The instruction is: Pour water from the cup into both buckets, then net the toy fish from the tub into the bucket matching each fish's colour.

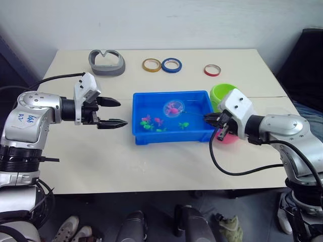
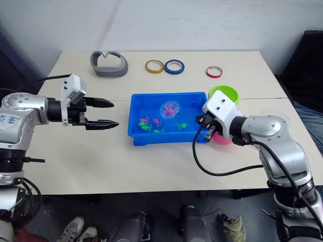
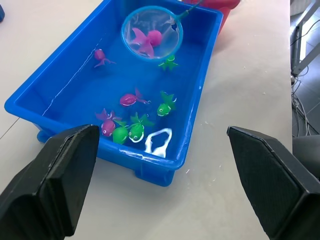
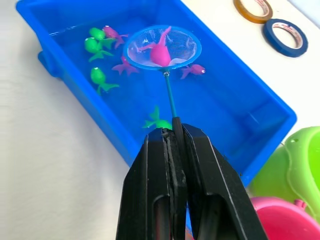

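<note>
The blue tub (image 1: 171,94) sits mid-table with water and several green and pink toy fish (image 3: 131,131) in it. The round blue-rimmed net (image 4: 162,47) is held over the tub's far part with one pink fish (image 4: 161,52) lying in its mesh. My right gripper (image 4: 172,134) is at the tub's right end, shut on the net's thin handle. The green bucket (image 1: 222,93) stands behind that gripper, and the pink bucket (image 1: 230,138) is mostly hidden under it. A clear cup (image 2: 280,115) shows faintly behind my right forearm. Left of the tub my left gripper (image 1: 116,112) hovers open and holds nothing.
At the back of the table lie a grey curved holder (image 1: 106,62), an orange tape ring (image 1: 151,64), a blue tape ring (image 1: 171,64) and a red tape ring (image 1: 212,70). The table's front edge runs well below the tub.
</note>
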{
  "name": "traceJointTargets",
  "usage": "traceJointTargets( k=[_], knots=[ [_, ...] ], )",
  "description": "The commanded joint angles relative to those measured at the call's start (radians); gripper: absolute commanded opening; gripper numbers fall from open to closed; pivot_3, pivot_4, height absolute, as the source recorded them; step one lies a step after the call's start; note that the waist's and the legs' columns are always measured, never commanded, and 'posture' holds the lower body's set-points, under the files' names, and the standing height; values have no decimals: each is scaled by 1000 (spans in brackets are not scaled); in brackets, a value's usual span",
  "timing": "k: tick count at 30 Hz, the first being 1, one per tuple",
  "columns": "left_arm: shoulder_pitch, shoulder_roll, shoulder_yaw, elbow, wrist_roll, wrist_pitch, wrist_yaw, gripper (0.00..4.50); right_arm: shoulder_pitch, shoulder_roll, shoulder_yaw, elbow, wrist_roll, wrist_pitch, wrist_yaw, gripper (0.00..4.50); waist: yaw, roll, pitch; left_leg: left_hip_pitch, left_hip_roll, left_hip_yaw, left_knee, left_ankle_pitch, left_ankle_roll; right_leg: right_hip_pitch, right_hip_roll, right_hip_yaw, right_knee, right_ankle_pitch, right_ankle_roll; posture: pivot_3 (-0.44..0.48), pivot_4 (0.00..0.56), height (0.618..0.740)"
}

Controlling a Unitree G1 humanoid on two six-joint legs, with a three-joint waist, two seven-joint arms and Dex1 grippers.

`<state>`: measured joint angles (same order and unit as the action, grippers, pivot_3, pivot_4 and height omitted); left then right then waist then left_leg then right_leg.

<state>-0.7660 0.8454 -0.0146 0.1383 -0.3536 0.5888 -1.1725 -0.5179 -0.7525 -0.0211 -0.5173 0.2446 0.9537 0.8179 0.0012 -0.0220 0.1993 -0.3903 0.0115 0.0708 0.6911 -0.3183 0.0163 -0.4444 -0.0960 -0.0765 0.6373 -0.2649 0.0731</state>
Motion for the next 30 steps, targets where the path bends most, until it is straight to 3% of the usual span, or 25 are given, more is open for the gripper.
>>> traceJointTargets(
  k=[1,11,21,30],
  knots=[
    [-34,-29,10,21,-5,-63,-14,4469,12,-33,-96,-72,58,13,1,0,2,0,0,0,0,0,0,0,0,0,0,0,0,0,0,0,150,713],
    [-126,-170,-3,194,-2,-227,-81,4469,102,-142,-360,-179,160,130,-32,0,11,0,0,0,0,0,1,0,1,0,0,-1,0,0,0,0,150,713],
    [-242,-271,-34,384,33,-359,-165,4469,378,-233,-618,-270,99,155,-67,0,24,0,0,0,-1,1,1,-1,2,0,0,0,-3,0,0,0,150,713],
    [-288,-313,-41,472,62,-415,-198,4469,590,-254,-591,-265,-54,11,-144,0,21,0,0,1,-1,1,2,-2,3,0,1,1,-3,1,1,0,150,713]
  ],
)
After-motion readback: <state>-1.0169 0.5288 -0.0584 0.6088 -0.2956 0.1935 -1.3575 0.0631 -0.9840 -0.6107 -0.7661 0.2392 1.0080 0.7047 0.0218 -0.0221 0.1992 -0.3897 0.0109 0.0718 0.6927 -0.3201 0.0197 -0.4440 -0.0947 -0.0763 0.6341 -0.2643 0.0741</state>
